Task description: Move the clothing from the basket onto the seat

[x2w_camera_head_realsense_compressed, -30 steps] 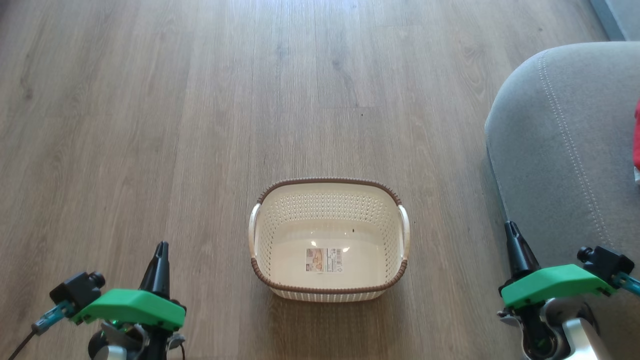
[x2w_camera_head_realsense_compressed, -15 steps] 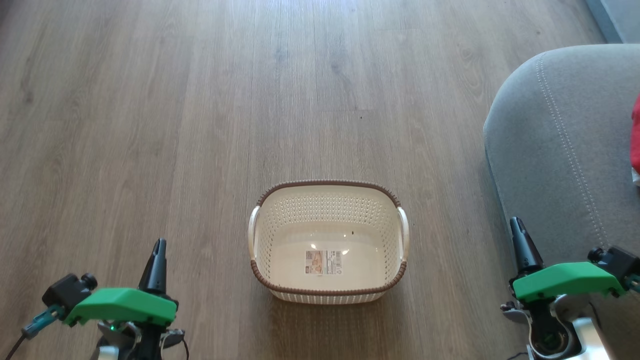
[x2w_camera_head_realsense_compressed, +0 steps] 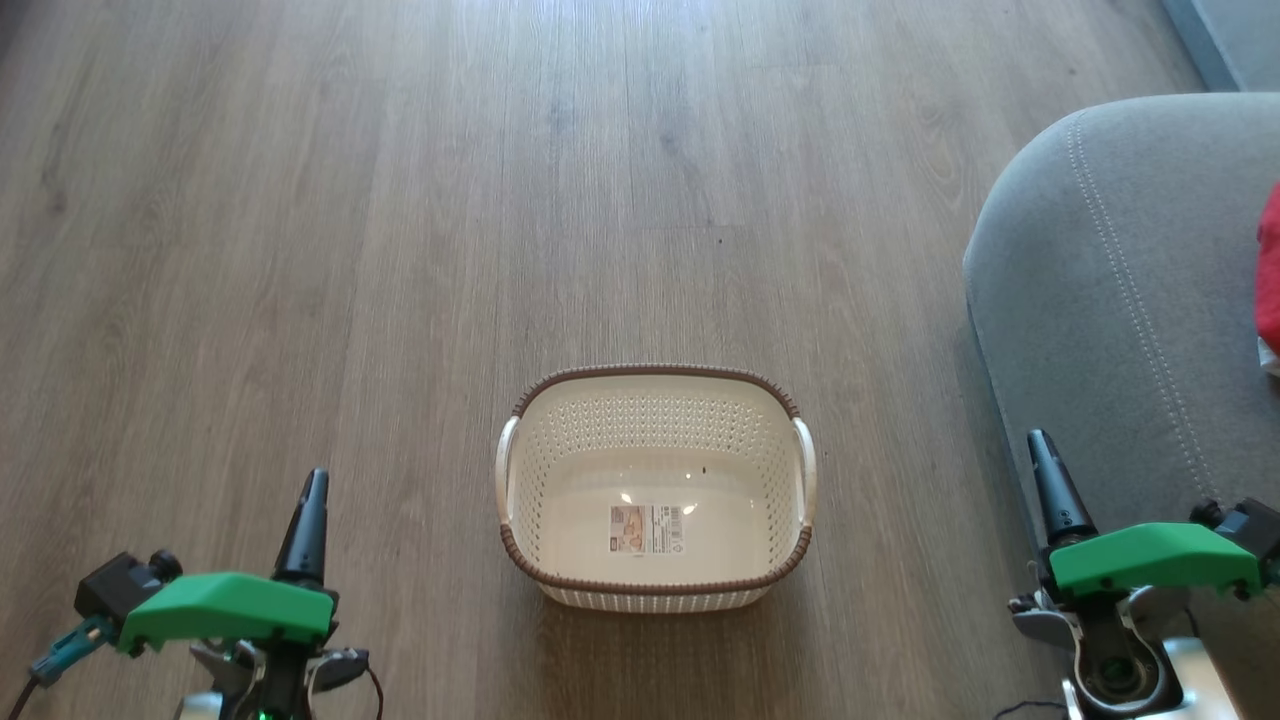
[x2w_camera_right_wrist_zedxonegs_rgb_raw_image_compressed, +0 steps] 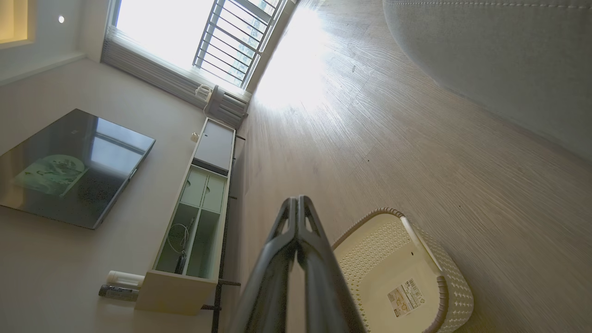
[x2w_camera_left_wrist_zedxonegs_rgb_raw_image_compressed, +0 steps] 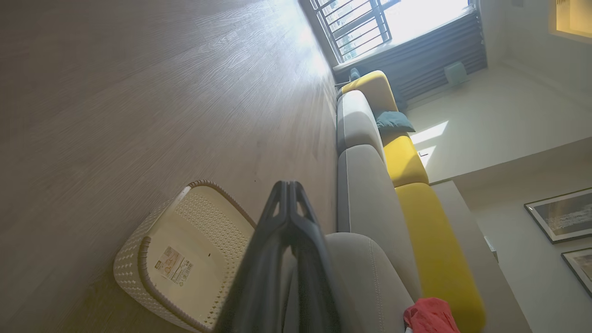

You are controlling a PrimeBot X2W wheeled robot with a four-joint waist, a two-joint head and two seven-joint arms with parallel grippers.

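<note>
The laundry basket (x2w_camera_head_realsense_compressed: 655, 371) at six o'clock holds only its label sticker (x2w_camera_head_realsense_compressed: 648, 523) — the red clothing (x2w_camera_head_realsense_compressed: 1269, 285) lies on the grey seat (x2w_camera_head_realsense_compressed: 1100, 280) at three o'clock. The left gripper (x2w_camera_head_realsense_compressed: 317, 482) and right gripper (x2w_camera_head_realsense_compressed: 1041, 442) are both pinched closed, empty. The transfer is not done yet — a grasp is still needed.

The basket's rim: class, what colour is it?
Brown, woven-look; the rim tops a cream basket. Best in the head view.
</note>
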